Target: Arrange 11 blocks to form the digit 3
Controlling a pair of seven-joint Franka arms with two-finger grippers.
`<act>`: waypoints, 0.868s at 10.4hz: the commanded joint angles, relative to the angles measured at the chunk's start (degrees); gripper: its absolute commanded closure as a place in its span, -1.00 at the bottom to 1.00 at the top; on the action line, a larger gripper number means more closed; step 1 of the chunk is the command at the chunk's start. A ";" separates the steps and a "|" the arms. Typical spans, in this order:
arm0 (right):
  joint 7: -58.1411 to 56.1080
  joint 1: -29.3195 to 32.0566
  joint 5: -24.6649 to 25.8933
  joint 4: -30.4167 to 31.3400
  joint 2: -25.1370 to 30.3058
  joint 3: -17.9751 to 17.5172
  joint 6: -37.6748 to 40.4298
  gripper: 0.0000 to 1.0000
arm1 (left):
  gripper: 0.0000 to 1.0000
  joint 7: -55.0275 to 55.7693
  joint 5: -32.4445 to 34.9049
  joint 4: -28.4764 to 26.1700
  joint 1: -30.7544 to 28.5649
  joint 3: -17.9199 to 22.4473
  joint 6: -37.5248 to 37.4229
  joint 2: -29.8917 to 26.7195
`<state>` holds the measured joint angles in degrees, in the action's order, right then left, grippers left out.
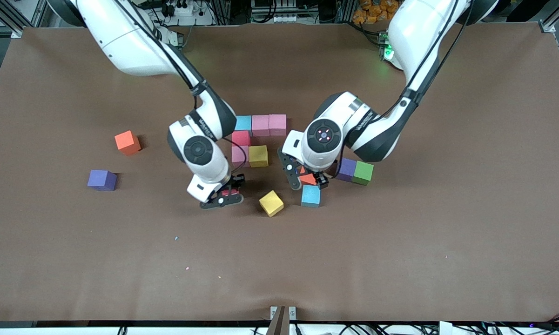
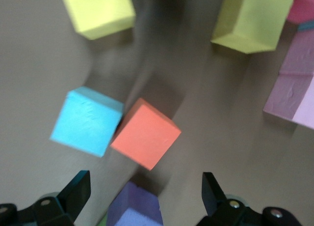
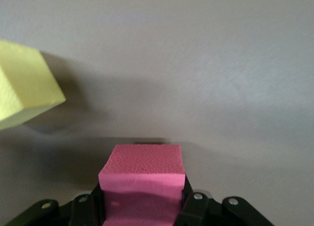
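A partial figure lies mid-table: a light blue block (image 1: pixel 243 123) and two pink blocks (image 1: pixel 260 124) in a row, with a deep pink block (image 1: pixel 240 138), a pink block (image 1: pixel 239 153) and a yellow block (image 1: pixel 258 156) nearer the camera. My right gripper (image 1: pixel 230 190) is shut on a deep pink block (image 3: pixel 142 186), low over the table beside a loose yellow block (image 1: pixel 271 203). My left gripper (image 1: pixel 306 181) hangs open over a red-orange block (image 2: pixel 145 132) that touches a light blue block (image 2: pixel 87 120). A purple block (image 1: pixel 346 169) sits beside it.
A green cube (image 1: pixel 363 172) touches the purple block toward the left arm's end. An orange block (image 1: pixel 127 142) and another purple block (image 1: pixel 102 180) lie apart toward the right arm's end of the brown table (image 1: pixel 400 242).
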<state>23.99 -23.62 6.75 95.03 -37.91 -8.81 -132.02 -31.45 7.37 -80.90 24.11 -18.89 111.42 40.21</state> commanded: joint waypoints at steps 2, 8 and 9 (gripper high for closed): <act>3.43 -1.95 -0.25 2.00 0.38 0.11 -0.34 0.54 | -1.00 -5.88 0.19 -4.25 0.50 -0.35 2.57 -0.75; 7.03 -2.66 -0.43 4.10 0.55 -0.86 -3.75 0.54 | -1.00 -15.73 4.57 -18.49 0.59 -1.58 22.88 -4.35; 7.04 -2.66 -0.43 4.37 0.64 -1.03 -4.20 0.54 | -1.00 -16.53 4.76 -18.59 0.59 -1.58 22.88 -4.35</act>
<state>29.70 -26.16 6.73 97.79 -37.99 -9.55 -134.70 -46.14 10.86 -96.04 25.38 -20.31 133.22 38.99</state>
